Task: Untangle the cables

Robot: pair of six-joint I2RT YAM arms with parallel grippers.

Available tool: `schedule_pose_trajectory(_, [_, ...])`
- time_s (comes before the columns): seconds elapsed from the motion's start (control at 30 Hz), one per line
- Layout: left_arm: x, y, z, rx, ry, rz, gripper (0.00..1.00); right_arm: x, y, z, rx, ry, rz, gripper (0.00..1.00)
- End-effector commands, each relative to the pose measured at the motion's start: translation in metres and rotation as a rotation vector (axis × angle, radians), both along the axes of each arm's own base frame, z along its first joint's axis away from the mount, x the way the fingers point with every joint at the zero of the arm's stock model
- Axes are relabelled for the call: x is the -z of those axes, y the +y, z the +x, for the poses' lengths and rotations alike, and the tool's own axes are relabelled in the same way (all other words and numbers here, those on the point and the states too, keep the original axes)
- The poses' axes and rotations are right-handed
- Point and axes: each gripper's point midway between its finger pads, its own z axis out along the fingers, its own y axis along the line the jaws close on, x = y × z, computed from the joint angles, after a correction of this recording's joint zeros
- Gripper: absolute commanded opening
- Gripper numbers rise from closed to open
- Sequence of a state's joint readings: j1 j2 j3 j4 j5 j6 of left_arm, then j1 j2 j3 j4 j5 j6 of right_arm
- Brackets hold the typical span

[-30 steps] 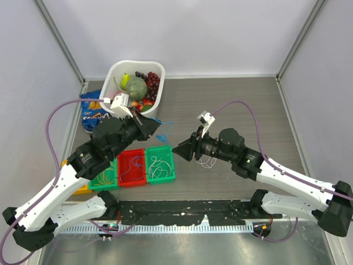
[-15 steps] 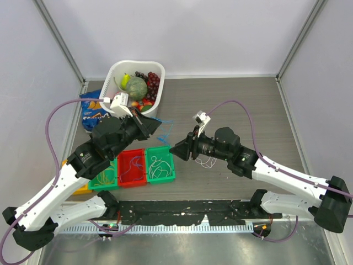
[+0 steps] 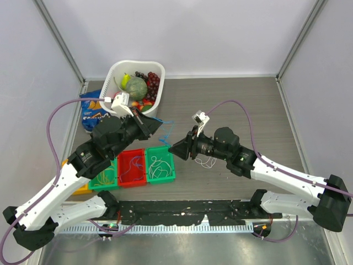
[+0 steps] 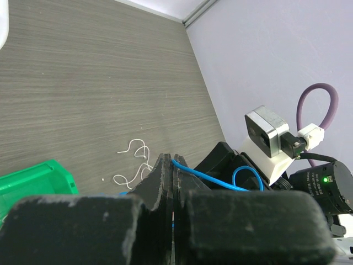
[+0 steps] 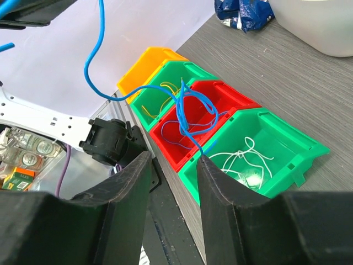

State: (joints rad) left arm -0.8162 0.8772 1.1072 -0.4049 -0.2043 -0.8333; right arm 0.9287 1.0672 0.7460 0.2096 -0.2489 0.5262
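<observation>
Pinching the blue cable [image 4: 204, 175] tight, my left end effector [image 4: 172, 160] holds it dangling near the middle of the bench [image 4: 83, 66]. My right end effector [image 5: 174, 160] hangs parted beside the cable.

Blue cable [image 3: 165, 126] hangs between left pincer [image 3: 157, 131] and right pincer [image 3: 172, 149].

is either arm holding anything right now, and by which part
The left gripper pinches the blue cable near one end in shut jaws; the rest hangs down. The right gripper is open, holding nothing.
</observation>
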Motion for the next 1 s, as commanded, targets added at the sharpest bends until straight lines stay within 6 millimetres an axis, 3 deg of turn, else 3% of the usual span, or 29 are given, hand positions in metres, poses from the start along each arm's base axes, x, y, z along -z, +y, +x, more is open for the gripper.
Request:
schedule_pose_trajectory(0.0, [-0.033, -0.003, -0.001, 0.016, -0.061, -0.08, 0.0, -0.014, 0.005, -0.002, -0.017, -0.033, 0.054, 0.43])
schedule_pose_trajectory(0.2, [-0.033, -0.004, -0.002, 0.02, -0.058, -0.084, 0.0, -0.012, 0.007, -0.001, -0.021, -0.027, 0.053, 0.41])
schedule_pose_trajectory(0.5, [-0.036, -0.005, -0.003, 0.027, -0.06, -0.095, 0.0, -0.011, 0.008, -0.003, -0.033, -0.022, 0.06, 0.3])
schedule_pose_trajectory(0.97, [-0.037, -0.004, -0.004, 0.029, -0.065, -0.1, 0.0, -0.005, 0.011, -0.005, -0.046, -0.006, 0.058, 0.27])
